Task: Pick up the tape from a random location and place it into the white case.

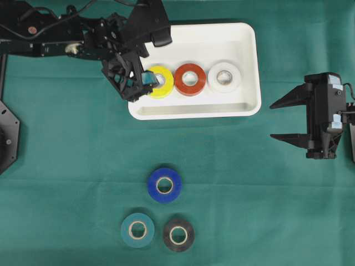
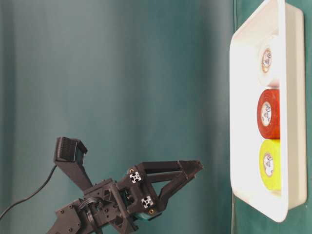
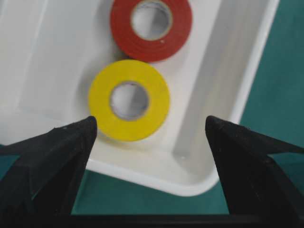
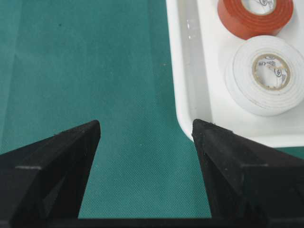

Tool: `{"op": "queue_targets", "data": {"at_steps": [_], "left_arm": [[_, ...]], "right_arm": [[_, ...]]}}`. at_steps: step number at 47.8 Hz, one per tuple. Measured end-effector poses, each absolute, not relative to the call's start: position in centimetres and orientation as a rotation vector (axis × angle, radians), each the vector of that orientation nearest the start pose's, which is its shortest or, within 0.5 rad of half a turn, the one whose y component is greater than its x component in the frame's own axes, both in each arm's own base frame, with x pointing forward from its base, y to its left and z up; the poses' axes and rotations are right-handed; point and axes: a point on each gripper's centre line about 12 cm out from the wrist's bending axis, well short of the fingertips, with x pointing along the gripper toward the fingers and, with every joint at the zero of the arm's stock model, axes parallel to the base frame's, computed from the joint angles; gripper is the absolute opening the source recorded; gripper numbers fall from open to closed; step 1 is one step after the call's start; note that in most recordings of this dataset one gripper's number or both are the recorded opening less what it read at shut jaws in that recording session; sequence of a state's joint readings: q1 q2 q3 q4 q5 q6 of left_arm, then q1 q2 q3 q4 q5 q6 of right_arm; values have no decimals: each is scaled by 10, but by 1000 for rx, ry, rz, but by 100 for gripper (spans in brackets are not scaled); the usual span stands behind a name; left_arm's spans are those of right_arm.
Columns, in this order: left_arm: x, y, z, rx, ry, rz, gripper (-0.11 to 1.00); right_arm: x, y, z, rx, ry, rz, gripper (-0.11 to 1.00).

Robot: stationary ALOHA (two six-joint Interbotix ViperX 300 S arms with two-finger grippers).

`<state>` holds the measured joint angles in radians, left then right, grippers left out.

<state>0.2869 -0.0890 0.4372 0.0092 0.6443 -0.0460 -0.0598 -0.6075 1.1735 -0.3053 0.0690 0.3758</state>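
The white case (image 1: 244, 108) lies at the back middle with a yellow tape (image 1: 162, 81), a red tape (image 1: 190, 79) and a white tape (image 1: 224, 77) flat in a row inside. My left gripper (image 1: 138, 77) hovers open and empty above the case's left end. In its wrist view the gripper (image 3: 149, 122) frames the yellow tape (image 3: 129, 99) and the case corner (image 3: 199, 187). My right gripper (image 1: 273, 121) stands open and empty to the right of the case, over bare cloth (image 4: 146, 124). A blue tape (image 1: 165, 185), a teal tape (image 1: 137, 229) and a black tape (image 1: 178, 234) lie on the cloth near the front.
Green cloth (image 1: 72, 166) covers the whole table. The table-level view shows the left gripper (image 2: 192, 170) raised well off the case (image 2: 292, 97). The left arm's links (image 1: 55, 33) stretch along the back left edge.
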Motion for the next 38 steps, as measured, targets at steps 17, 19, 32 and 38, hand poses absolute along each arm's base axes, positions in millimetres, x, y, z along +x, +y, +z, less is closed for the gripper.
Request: {"op": "queue_targets", "data": {"at_steps": [17,19,32,38], "left_arm": [[378,37,230,-80,989,111,94],[378,32,230,-72,989,99,94],[377,27,226,-65,962,88,94],[372,27,225,-65,946,87,94]], "right_arm": [[228,-16,180,82,618,-102,74],[229,-17,182,81,615,-102,74],[234,-17,190,83,602,-107,74],[235,-17,192,82,600,-106,74]]}}
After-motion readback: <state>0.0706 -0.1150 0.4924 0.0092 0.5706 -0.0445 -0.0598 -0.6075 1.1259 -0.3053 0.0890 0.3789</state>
